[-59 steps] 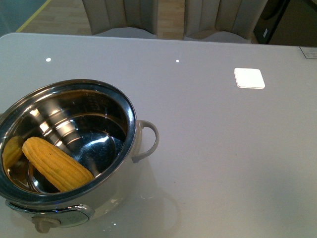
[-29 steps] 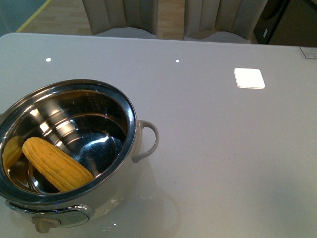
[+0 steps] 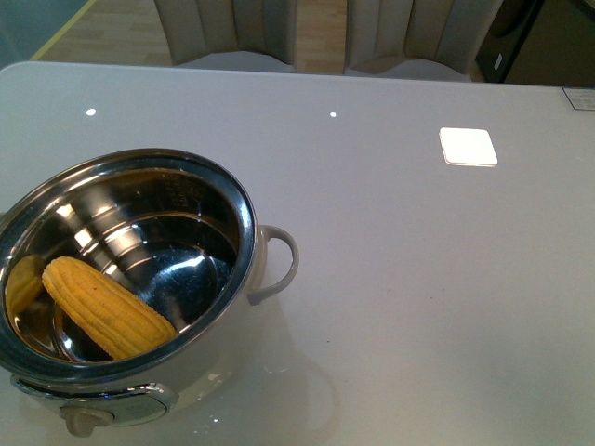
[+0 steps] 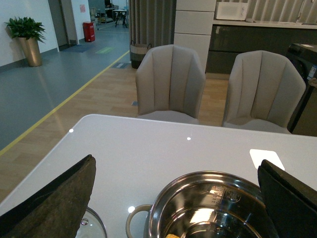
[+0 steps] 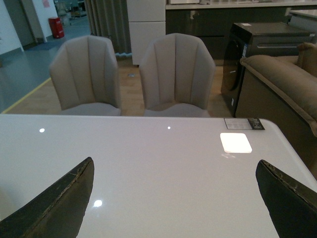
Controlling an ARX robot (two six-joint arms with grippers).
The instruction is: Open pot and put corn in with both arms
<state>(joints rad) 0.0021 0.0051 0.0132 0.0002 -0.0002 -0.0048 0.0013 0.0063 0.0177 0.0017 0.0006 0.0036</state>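
Observation:
The pot (image 3: 244, 214) stands uncovered at the front left of the white table, steel inside, cream outside, with a loop handle (image 3: 279, 260) and a front knob (image 3: 82, 420). The corn (image 3: 107, 307) lies inside it on the bottom, a yellow reflection beside it. No arm shows in the front view. In the left wrist view my left gripper (image 4: 181, 198) is open above the pot (image 4: 198, 181), its dark fingers (image 4: 59, 198) wide apart. My right gripper (image 5: 181, 198) is open over bare table, nothing between its fingers (image 5: 59, 203).
A glass lid (image 4: 94, 228) lies on the table beside the pot, partly behind a left finger. Two beige chairs (image 4: 171, 82) stand behind the far table edge. A bright square reflection (image 3: 468, 146) sits on the right of the table (image 3: 418, 279).

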